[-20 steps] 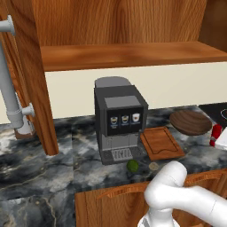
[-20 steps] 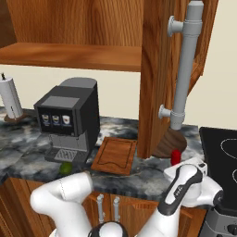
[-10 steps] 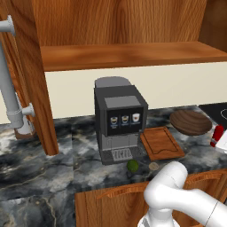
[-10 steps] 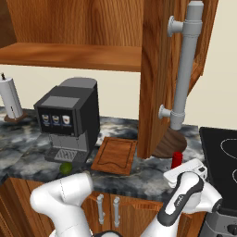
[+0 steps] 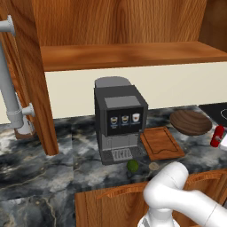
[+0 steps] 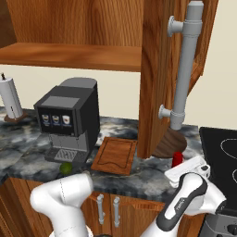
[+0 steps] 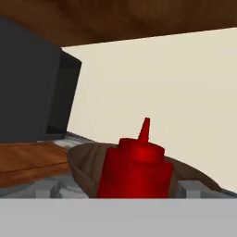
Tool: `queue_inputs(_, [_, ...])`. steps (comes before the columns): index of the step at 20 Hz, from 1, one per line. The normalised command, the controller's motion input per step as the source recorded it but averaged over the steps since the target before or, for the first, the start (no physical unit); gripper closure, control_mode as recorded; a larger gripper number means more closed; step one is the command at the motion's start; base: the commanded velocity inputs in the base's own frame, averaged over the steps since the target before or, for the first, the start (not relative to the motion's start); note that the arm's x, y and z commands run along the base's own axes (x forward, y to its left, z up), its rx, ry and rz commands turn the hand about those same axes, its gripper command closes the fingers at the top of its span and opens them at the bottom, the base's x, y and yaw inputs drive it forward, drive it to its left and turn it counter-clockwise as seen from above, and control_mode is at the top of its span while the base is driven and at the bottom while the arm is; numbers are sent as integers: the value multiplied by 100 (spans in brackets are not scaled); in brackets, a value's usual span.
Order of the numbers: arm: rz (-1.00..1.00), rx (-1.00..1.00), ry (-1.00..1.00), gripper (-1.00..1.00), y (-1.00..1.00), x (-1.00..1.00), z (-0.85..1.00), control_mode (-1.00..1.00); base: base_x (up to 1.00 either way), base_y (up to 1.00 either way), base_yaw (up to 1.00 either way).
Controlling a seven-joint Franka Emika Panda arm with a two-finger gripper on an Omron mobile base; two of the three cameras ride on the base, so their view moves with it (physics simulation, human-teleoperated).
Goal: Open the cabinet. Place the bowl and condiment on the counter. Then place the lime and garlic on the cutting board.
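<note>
Reddish-brown cabinet [image 5: 31, 80] doors stand swung wide, so that step looks done; the bowl [image 5: 191, 122] rests on the counter [image 5: 48, 164] toward its right end, and the condiment [image 7: 135, 166] stands upright just in front of it. It sits between the gripper's [image 7: 118, 190] fingertips [image 7: 44, 189]; whether they clamp it, I cannot tell. The lime [image 5: 132, 166] and garlic [image 5: 154, 166] lie at the counter's front edge beside the cutting board [image 5: 161, 142], both yet to be placed.

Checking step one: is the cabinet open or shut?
Open: the cabinet door stands swung out edge-on, its shelf exposed.
</note>
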Motion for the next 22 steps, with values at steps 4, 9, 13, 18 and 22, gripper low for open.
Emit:
queue_inputs(4, [0, 0, 0, -100, 2, -21, 94, -100, 0, 0, 0])
queue_inputs(9, [0, 0, 0, -100, 22, -30, 77, -100, 0, 0, 0])
queue_inputs(13, [-7, -12, 0, -100, 79, -36, 35, -100, 0, 0, 0])
queue_inputs(18, [-19, -15, 5, -100, 100, -30, 37, -100, 0, 0, 0])
queue_inputs(22, [-24, -8, 16, -100, 91, -37, 55, -100, 0, 0, 0])
